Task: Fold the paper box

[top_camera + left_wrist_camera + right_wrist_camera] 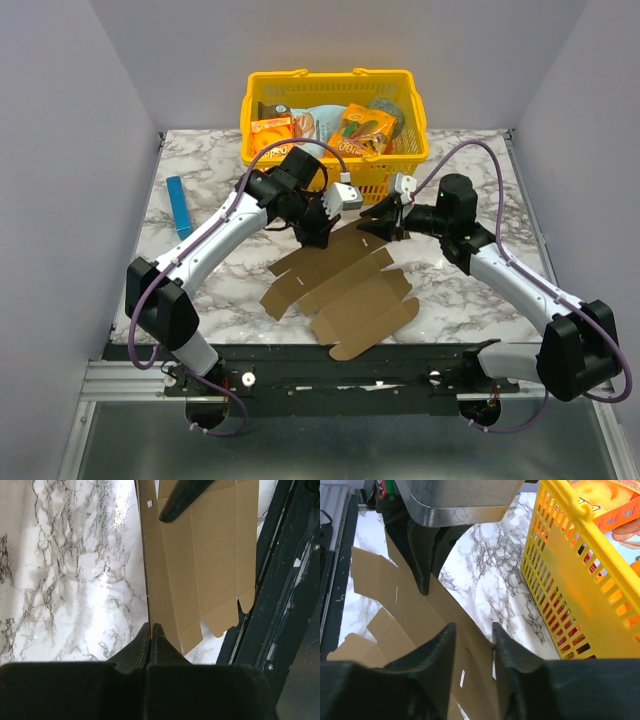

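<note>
The paper box (340, 285) is a flat, notched brown cardboard sheet lying mid-table, its far edge raised. My left gripper (318, 232) is shut on that far edge; in the left wrist view the fingertips (151, 627) pinch the sheet (200, 555) edge-on. My right gripper (378, 222) is open just to the right, at the same edge. In the right wrist view its gripper (472, 632) straddles the cardboard's (385, 585) edge, one finger over the sheet and one at its rim, jaws apart. The left gripper's fingers (427, 545) show just beyond.
A yellow basket (335, 130) with orange snack boxes stands right behind both grippers, close on the right in the right wrist view (570, 580). A slim blue box (179, 207) lies at the left. The black rail (330, 375) runs along the table's near edge.
</note>
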Robot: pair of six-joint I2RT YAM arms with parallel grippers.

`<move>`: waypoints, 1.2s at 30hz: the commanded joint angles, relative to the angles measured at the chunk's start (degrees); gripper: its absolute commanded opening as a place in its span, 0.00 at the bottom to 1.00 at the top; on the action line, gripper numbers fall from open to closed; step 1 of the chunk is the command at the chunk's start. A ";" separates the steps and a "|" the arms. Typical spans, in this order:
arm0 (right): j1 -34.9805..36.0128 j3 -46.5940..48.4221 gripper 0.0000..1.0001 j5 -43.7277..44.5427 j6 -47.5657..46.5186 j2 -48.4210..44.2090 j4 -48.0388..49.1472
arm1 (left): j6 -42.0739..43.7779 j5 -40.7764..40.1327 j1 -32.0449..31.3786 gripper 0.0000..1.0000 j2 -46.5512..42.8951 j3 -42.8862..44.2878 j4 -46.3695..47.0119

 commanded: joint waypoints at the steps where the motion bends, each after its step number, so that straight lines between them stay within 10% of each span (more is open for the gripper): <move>1: 0.27 0.70 0.37 -3.06 0.70 1.12 -1.85 | -0.03 -2.92 -0.55 0.00 -2.38 -0.99 0.33; 8: 0.18 0.88 0.15 -2.00 0.70 1.91 -3.26 | -2.49 -5.82 -0.55 0.07 -2.73 -0.73 3.75; 13: 0.18 0.01 0.04 0.01 0.88 2.26 -3.44 | -4.95 -9.77 -0.38 0.69 -5.01 -3.62 10.24; 19: 0.09 -5.09 0.01 8.25 0.79 0.42 2.25 | -15.40 -19.01 3.65 0.99 -15.02 -13.20 29.31; 26: 0.18 -13.70 0.01 20.92 5.34 -0.90 15.00 | -30.08 -8.64 13.24 0.99 -28.30 -33.93 53.39; 36: 0.18 -25.83 0.01 28.22 9.22 -1.96 34.00 | -33.08 -8.56 15.79 0.99 -26.92 -46.96 63.86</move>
